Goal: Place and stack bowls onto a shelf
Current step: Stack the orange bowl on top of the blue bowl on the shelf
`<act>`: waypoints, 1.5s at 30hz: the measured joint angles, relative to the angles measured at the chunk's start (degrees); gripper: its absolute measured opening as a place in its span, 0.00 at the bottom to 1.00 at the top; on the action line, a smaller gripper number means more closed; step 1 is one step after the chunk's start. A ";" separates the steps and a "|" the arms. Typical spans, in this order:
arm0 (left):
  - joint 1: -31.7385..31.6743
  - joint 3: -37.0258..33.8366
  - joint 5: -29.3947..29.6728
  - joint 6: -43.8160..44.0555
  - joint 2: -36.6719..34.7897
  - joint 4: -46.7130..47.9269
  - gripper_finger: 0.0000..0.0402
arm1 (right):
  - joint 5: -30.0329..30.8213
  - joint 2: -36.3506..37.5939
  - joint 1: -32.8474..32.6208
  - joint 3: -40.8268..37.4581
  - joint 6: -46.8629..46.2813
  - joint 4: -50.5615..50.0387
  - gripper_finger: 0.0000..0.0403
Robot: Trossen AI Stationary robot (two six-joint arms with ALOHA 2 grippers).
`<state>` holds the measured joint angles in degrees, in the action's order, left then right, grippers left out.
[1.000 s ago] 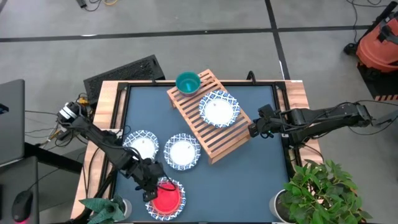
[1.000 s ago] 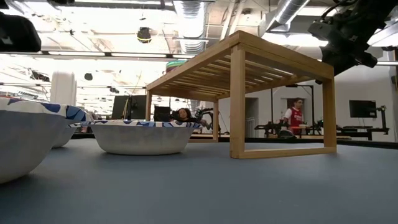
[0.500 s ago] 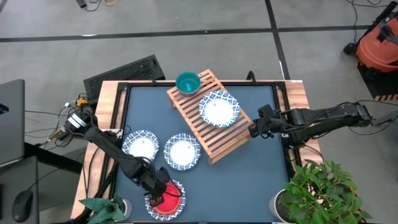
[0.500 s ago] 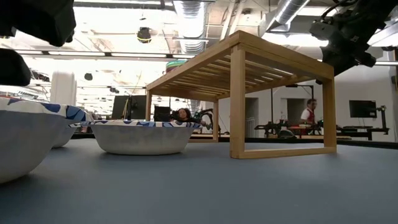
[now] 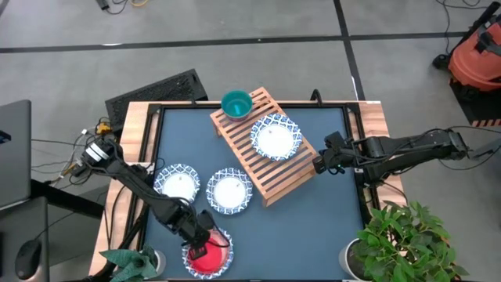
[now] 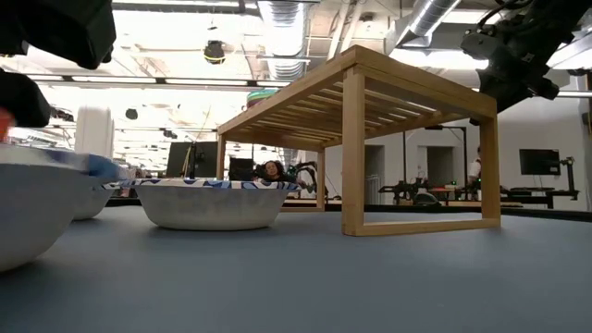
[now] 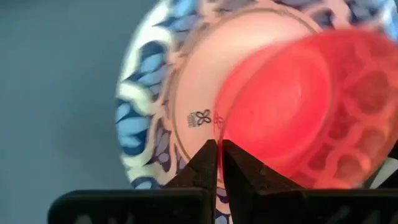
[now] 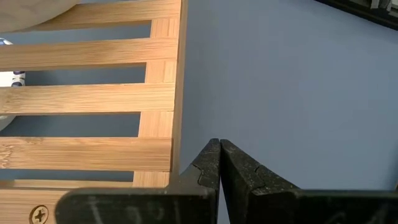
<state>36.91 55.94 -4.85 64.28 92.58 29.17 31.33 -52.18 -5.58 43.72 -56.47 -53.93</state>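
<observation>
A red bowl (image 5: 211, 252) sits inside a blue-rimmed white dish (image 5: 228, 237) near the table's front left, and my left gripper (image 5: 197, 247) is shut on it. Two more patterned dishes (image 5: 177, 183) (image 5: 229, 190) rest on the dark blue tabletop. The slatted wooden shelf (image 5: 270, 157) carries a teal bowl (image 5: 236, 104) at its far end and a patterned dish (image 5: 275, 136) at its middle. My right gripper (image 5: 317, 164) hovers shut and empty by the shelf's right end. My left gripper pinches the red bowl's rim (image 7: 219, 127) between its two fingers, on the bowl's side toward the table's left. The fingers slant down at it from above and from the far left. The bowl rests in the patterned dish (image 7: 146, 93).
The shelf stands slantwise across the table's far middle, with open space beneath it (image 6: 416, 185). A potted plant (image 5: 407, 239) stands at the near right corner and another (image 5: 129, 262) at the near left. Bare tabletop (image 5: 313, 227) lies at the near right.
My left gripper has gone down and toward the near edge onto the red bowl and has taken hold of its rim. A red edge of the bowl now shows at the low view's left border.
</observation>
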 joint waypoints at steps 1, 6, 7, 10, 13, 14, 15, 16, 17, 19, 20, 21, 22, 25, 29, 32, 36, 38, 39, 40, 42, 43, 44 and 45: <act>0.00 0.00 0.06 0.01 0.00 0.00 0.02 | 0.00 0.02 0.00 0.00 0.00 0.00 0.09; 0.01 0.16 -1.11 1.42 0.00 0.16 0.00 | 0.02 0.02 0.00 0.00 0.02 0.00 0.09; 0.02 0.44 -1.33 1.61 0.00 0.50 0.00 | 0.02 0.00 0.00 0.00 0.04 0.00 0.09; 0.00 2.31 -1.91 2.27 -0.02 2.98 0.00 | 0.04 0.02 0.00 0.00 0.12 0.00 0.09; -0.02 4.68 -2.26 2.25 -0.88 6.93 0.00 | 0.07 0.02 0.00 0.00 0.64 0.01 0.09; -0.09 5.48 -2.24 2.27 -1.52 8.08 0.00 | 0.07 0.02 0.00 0.00 1.22 0.04 0.09; -0.25 6.21 -2.22 2.35 -2.17 9.00 0.00 | 0.07 0.00 0.00 0.00 1.51 0.02 0.09; -0.54 6.78 -2.35 2.44 -2.98 9.55 0.00 | 0.07 0.00 0.00 0.00 1.53 0.02 0.09; -0.92 7.23 -2.41 2.49 -3.84 9.90 0.00 | 0.08 0.00 0.00 0.00 1.53 0.02 0.09; -2.00 8.24 -2.83 3.22 -5.66 10.95 0.00 | 0.09 0.02 0.00 0.00 1.54 0.02 0.09; -2.66 8.67 -3.31 3.77 -6.70 11.86 0.00 | 0.09 0.01 0.00 0.00 1.55 0.02 0.09; -3.34 9.10 -3.70 4.09 -7.88 13.08 0.00 | 0.09 0.02 0.00 0.00 1.53 0.02 0.09; -4.03 9.58 -3.74 4.48 -9.10 14.26 0.00 | 0.09 0.02 0.00 0.00 1.53 0.02 0.09; -6.73 11.02 -2.40 5.48 -13.18 18.03 0.00 | 0.13 0.02 0.00 0.00 1.62 0.02 0.09; -12.21 13.03 1.67 5.44 -18.84 22.18 0.00 | 0.20 0.02 0.00 0.00 1.56 0.04 0.09; -17.33 14.70 5.64 4.91 -22.88 24.91 0.00 | 0.20 0.00 0.00 0.00 1.51 0.31 0.09; -25.33 16.81 9.15 4.95 -26.67 27.70 0.00 | 0.22 0.02 0.01 0.00 1.49 0.55 0.09; -29.88 18.31 9.81 4.77 -27.66 28.84 0.00 | 0.22 0.00 0.01 0.00 1.23 0.54 0.09; -32.19 19.19 9.96 4.02 -27.81 29.43 0.00 | 0.22 0.01 0.00 0.00 0.97 0.55 0.09; -34.43 20.14 10.02 2.90 -27.84 29.86 0.00 | 0.22 0.00 0.00 0.00 0.75 0.54 0.09; -39.01 22.18 10.08 -0.09 -27.70 30.18 0.00 | 0.27 0.00 0.00 0.00 0.39 0.52 0.09; -41.13 23.22 10.09 -1.48 -27.37 30.14 0.00 | 0.28 0.00 0.00 0.00 0.37 0.52 0.09; -43.25 24.37 10.15 -2.89 -26.93 30.14 0.00 | 0.28 0.00 0.00 0.00 0.37 0.54 0.09; -45.43 25.49 10.20 -4.31 -26.51 30.12 0.00 | 0.31 0.00 0.02 0.00 0.37 0.55 0.09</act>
<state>-8.53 81.44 5.35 59.97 66.07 59.29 31.64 -52.18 -5.56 43.72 -56.10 -53.39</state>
